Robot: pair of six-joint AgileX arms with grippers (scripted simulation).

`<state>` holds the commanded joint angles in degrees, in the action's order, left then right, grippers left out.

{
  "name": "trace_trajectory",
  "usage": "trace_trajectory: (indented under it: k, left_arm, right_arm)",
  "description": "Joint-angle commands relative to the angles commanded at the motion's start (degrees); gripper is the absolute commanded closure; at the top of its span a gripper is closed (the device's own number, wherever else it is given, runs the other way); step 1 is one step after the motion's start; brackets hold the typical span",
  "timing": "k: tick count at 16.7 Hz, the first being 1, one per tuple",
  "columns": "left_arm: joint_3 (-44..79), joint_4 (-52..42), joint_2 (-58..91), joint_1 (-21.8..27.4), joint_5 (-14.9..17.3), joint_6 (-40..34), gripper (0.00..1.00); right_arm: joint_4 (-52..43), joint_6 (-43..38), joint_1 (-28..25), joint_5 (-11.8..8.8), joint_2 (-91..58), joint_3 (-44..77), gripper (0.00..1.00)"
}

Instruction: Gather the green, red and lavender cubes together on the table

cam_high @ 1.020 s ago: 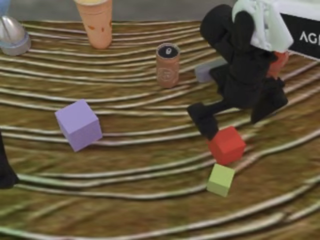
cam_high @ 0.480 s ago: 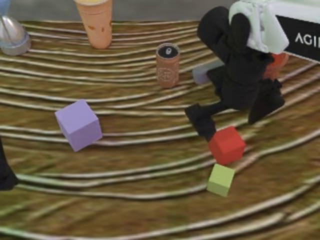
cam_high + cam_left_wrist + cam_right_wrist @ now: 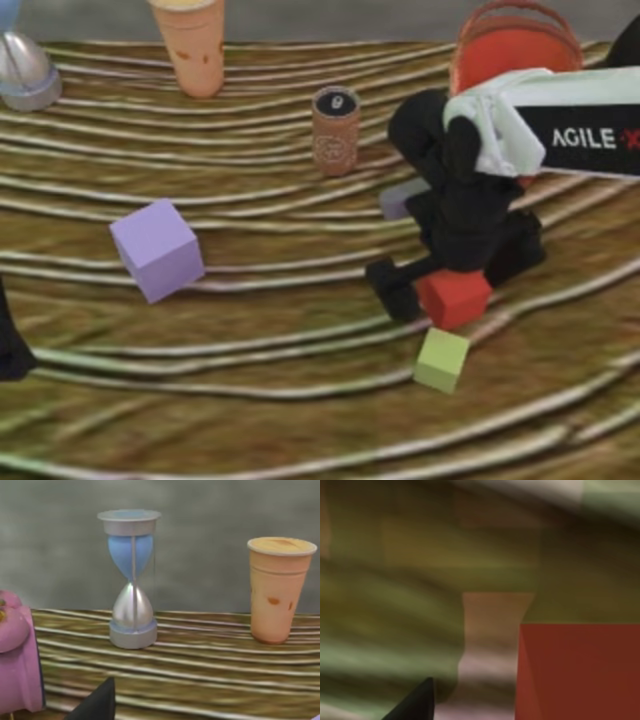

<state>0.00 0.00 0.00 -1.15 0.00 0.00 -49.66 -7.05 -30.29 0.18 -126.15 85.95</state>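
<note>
1. One change you should note first: your right gripper (image 3: 445,278) has dropped from above the red cube (image 3: 455,297) to straddle it, one finger (image 3: 392,288) on the cube's left and the other behind it to the right. The jaws stand wide and have not closed on anything. My read is that a grasp of the red cube is next.
2. Nearest you from the red cube sits the green cube (image 3: 441,360), just beside it and not touching as far as I can see. These two already count as gathered, so watch that the fingers don't nudge the green one.
3. Well to the left of the red cube rests the lavender cube (image 3: 156,248), the largest and the one outstanding.
4. All three cubes are plain, matte and sharp-edged, so flat faces should grip squarely. The table (image 3: 300,420) is brown-olive with pale wavy streaks.
5. Beyond the red cube stands a patterned brown can (image 3: 335,130). An orange basket (image 3: 515,45) sits behind your right arm.
6. Farthest from the red cube are a tapered peach cup (image 3: 192,45) and a silver-and-blue hourglass (image 3: 131,577).
7. Your left arm is parked at the table's left edge; I cannot tell its jaws.
</note>
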Motion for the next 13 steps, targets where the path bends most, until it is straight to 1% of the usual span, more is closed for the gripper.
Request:
trace_trajectory:
  k: [5,13]
  left_arm:
    - [0.00,0.00,0.00,0.00,0.00,0.00,0.00]
    - [0.00,0.00,0.00,0.00,0.00,0.00,0.00]
  right_arm:
    - [0.89,-0.02,-0.02,0.00,-0.38,-0.65,0.00]
    - [0.89,-0.02,-0.02,0.00,-0.38,-0.65,0.60]
